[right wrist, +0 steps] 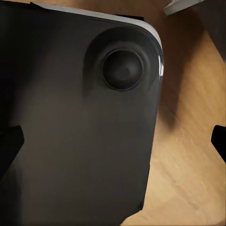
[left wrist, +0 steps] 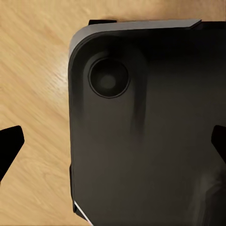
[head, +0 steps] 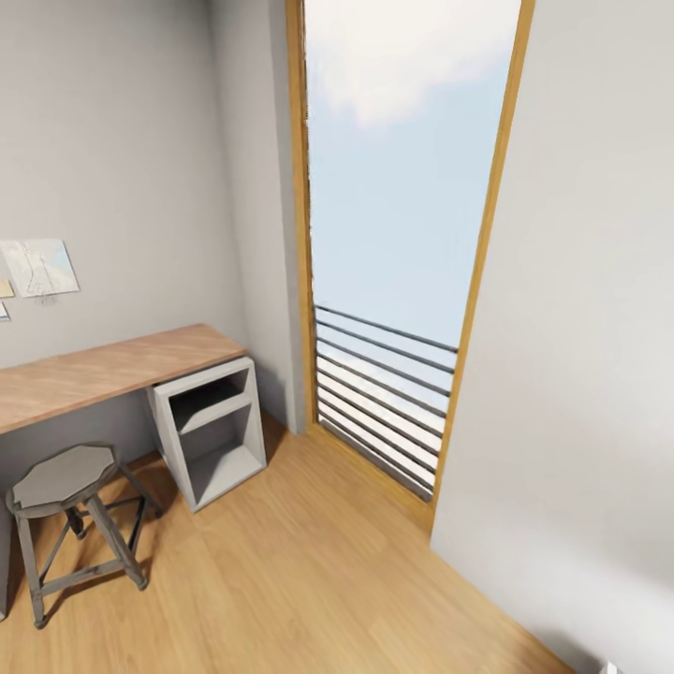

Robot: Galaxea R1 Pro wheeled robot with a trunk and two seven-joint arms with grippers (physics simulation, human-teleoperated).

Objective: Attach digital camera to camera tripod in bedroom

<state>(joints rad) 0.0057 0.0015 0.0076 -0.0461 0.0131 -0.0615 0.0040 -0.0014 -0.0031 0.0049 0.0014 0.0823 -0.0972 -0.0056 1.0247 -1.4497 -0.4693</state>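
The head view takes in a wood-topped surface (head: 112, 374) against the grey wall, a grey metal stool (head: 70, 510) before it, and a tall wood-framed window (head: 402, 234) over the light wood floor (head: 309, 580) of the bedroom. In the left wrist view, the left end effector (left wrist: 113, 143) is spread, empty, above the robot's black rounded base (left wrist: 150, 141). In the right wrist view, the right end effector (right wrist: 113, 141) is likewise spread over that base.

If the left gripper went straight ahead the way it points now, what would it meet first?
Most likely the robot's own dark base panel, which lies ahead between the open left gripper's fingertips; wood floor shows beside it. Depth is unclear.
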